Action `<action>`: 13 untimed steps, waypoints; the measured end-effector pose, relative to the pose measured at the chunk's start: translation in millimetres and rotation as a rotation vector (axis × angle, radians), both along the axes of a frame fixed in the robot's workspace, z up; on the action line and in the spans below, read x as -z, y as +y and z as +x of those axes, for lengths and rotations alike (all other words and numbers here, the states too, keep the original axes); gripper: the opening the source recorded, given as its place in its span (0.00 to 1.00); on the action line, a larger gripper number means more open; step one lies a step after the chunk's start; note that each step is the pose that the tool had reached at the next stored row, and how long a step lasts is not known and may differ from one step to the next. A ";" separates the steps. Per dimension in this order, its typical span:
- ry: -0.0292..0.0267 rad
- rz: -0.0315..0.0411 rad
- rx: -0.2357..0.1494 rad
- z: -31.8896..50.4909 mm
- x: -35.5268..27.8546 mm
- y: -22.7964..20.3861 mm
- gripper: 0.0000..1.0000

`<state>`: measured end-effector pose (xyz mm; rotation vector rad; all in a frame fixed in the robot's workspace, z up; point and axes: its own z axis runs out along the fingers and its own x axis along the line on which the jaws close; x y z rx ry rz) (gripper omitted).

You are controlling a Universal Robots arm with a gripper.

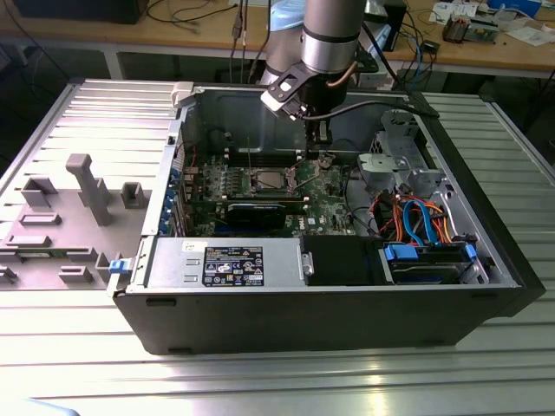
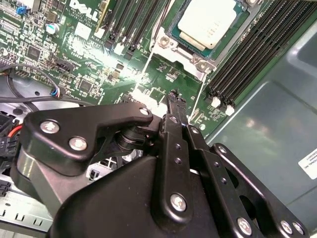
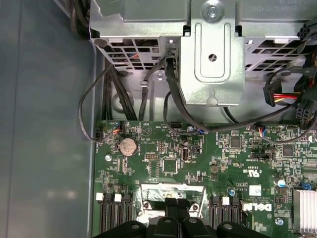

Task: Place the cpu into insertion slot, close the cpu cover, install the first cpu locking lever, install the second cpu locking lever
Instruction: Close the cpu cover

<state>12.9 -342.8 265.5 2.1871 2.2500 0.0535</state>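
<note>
The cpu (image 2: 208,20), a flat silver square, lies in the insertion slot (image 2: 171,43) on the green board; the exterior view shows the cpu (image 1: 267,179) mid-board. The cpu cover (image 3: 171,191), a thin shiny frame plate, appears tilted up at the socket's edge. My gripper (image 2: 174,101) is shut, its black fingertips pressed together just beside that edge, low over the board. Whether they touch the cover I cannot tell. In the exterior view the gripper (image 1: 317,149) hangs to the right of the socket. A thin wire lever (image 1: 247,156) seems to stand up by the socket.
A silver drive cage (image 1: 395,147) and coloured cables (image 1: 416,217) crowd the exterior view's right. Long black memory slots (image 2: 257,54) flank the socket. A long black card (image 1: 260,211) and the power supply (image 1: 230,260) lie nearer the front. Grey fixtures (image 1: 87,186) stand outside the case.
</note>
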 end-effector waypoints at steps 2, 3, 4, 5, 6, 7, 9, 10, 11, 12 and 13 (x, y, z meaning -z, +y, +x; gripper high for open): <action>0.0000 0.0000 0.000 3.7 0.0 0.0 0.11; 0.0000 0.0000 0.000 4.5 0.0 0.0 0.11; 0.0000 0.0000 0.000 5.1 0.0 0.0 0.11; 0.0001 0.0000 0.000 6.2 0.0 0.0 0.11; 0.0000 -0.0002 0.000 8.9 0.0 0.0 0.11; 0.0000 -0.0003 0.000 10.9 0.0 0.0 0.11; 0.0000 -0.0003 0.000 13.1 0.1 0.0 0.11; 0.0000 -0.0004 0.000 14.2 0.1 0.0 0.11; 0.0000 -0.0004 0.000 14.4 0.1 0.0 0.11; 0.0000 -0.0004 0.000 14.8 0.1 0.0 0.11; 0.0000 -0.0003 0.000 14.9 0.1 0.0 0.11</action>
